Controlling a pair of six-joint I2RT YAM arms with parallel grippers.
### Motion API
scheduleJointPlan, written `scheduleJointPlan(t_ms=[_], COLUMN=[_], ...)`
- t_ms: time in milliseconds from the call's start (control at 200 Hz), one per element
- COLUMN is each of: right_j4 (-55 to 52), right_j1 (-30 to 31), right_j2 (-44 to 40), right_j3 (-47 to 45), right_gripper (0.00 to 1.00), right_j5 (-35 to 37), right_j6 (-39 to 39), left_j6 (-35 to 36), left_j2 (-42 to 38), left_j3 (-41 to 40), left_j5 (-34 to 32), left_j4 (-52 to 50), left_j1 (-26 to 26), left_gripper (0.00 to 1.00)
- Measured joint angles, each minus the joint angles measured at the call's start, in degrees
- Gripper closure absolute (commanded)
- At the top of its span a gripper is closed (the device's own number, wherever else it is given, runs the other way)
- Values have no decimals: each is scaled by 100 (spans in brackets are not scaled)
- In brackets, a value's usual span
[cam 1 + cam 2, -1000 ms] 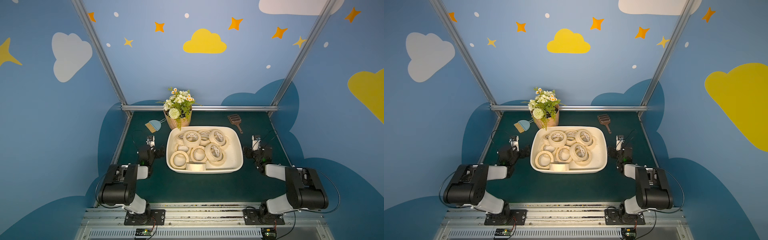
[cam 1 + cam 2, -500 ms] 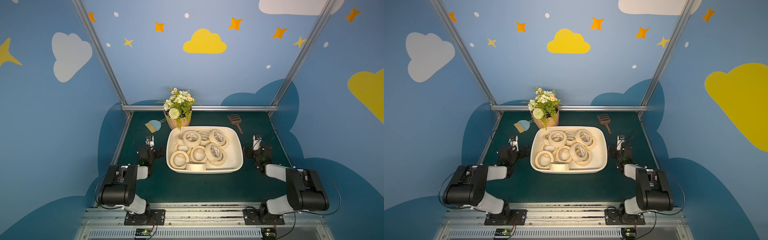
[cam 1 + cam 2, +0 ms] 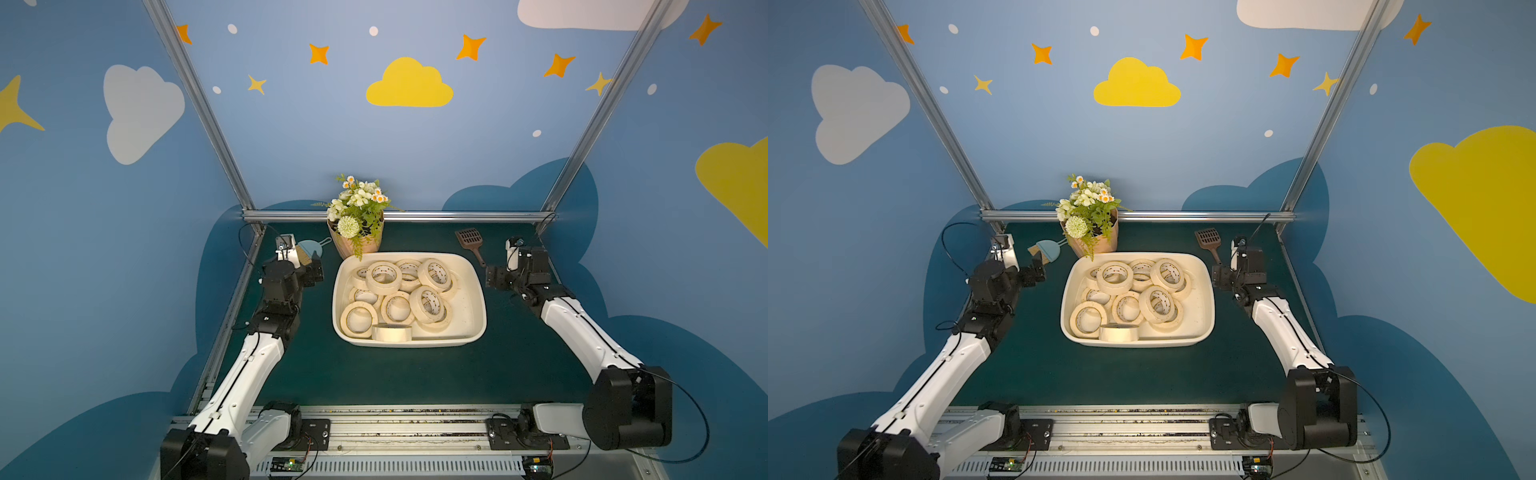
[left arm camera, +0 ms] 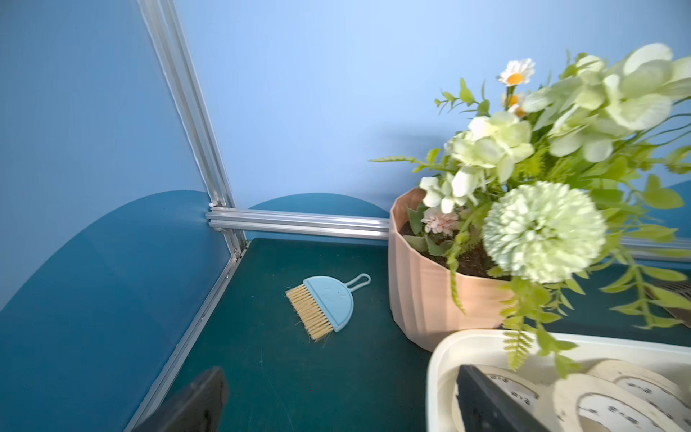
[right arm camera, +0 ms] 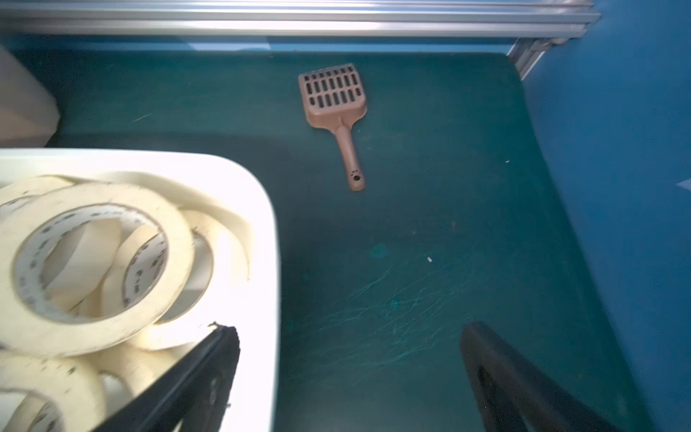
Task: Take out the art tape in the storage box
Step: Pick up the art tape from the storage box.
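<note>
The storage box [image 3: 478, 291] [image 3: 1208, 291], a shallow cream-white tub, sits mid-table in both top views. Several cream art tape rolls [image 3: 384, 277] [image 3: 1115, 277] lie piled inside it. My left gripper [image 3: 313, 270] [image 3: 1036, 272] hovers open just left of the box's far left corner. In the left wrist view the left gripper [image 4: 338, 374] shows bare mat between its fingers, with the box rim [image 4: 435, 359] and the tape [image 4: 605, 404] beside one finger. My right gripper [image 3: 494, 278] [image 3: 1219, 278] [image 5: 349, 329] stands open beside the box's right rim [image 5: 258, 209], next to the tape [image 5: 93, 262]. It holds nothing.
A tan flower pot [image 3: 357, 245] [image 4: 422, 291] stands right behind the box, its leaves hanging over the rim. A small blue brush [image 3: 309, 249] [image 4: 325, 299] lies back left. A brown slotted scoop [image 3: 469, 241] [image 5: 336, 101] lies back right. Aluminium rails edge the mat.
Both arms have lifted from their low folded poses and raised the grippers almost straight up beside the box. Both stayed open; the tape and box have not moved.
</note>
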Motion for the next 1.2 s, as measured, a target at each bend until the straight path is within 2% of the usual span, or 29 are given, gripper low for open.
scheduleJointPlan(t_ms=[175,330,481,601,786,1071,1201], right_j4=[-1036,-1508,-1753,-1849,-1967,-2059,-1998], right_j1=[542,852,831,809,756,656,649], right_j2=[221,817,1674,2341,3073,3591,3969], right_j3=[835,1451,1910,2253,2702,3067,3329], right_gripper=[4,19,36,43,44,44,49], right_j5=[-734,-1626,-2118,-2323,-2382,-2371,-2417], right_j6=[221,555,911,1082,1161,1211,1274], left_j6=[-83,-101,-109,-166,-229,-400,-437], left_j2=[787,1239,1447,1375,1333,1296,1252], left_j3=[1604,2048,2096,1888,1606,1443,1397], left_j5=[0,369,595,785,1036,1403,1491], left_j4=[-1659,-2568,-3003,-2918,-2798,-2592,-2533], left_j1=[-710,-837,-809,-756,-457,-109,-57], left_gripper=[0,0,0,0,0,0,0])
